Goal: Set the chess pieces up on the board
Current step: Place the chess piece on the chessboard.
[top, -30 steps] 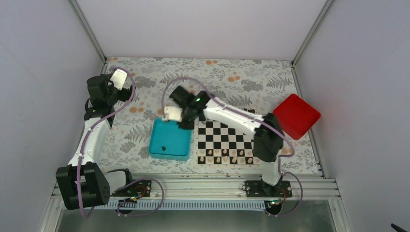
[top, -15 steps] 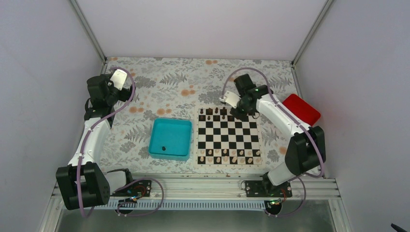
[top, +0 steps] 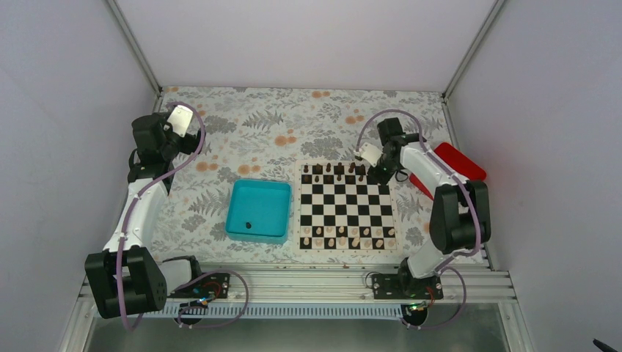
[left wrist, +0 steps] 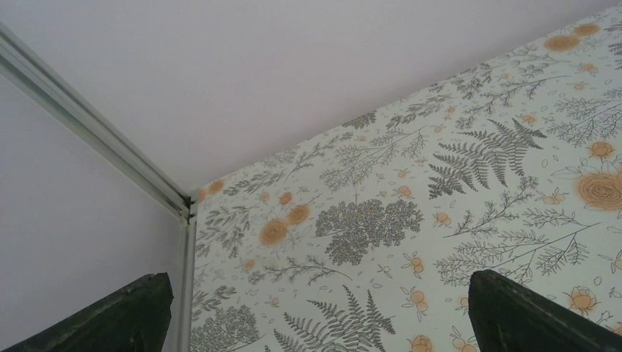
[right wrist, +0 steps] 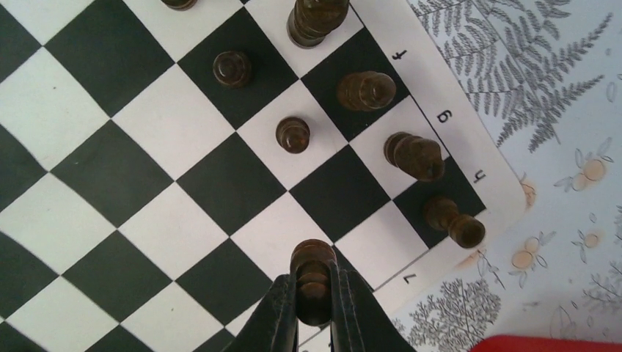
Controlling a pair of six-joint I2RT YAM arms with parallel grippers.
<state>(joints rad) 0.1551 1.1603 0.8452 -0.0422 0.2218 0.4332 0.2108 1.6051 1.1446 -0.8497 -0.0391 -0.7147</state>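
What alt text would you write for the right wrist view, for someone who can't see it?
The right hand grips a dark piece over the board, close to a corner. Several more dark pieces sit on squares beyond it, along the edge lettered f, g, h. A floral tablecloth shows past the border.

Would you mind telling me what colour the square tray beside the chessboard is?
The tray is teal, shown best in the top external view.

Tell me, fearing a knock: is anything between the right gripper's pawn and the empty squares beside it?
Nothing visible: the pawn in the right gripper has bare squares beside it; the corner piece stands apart.
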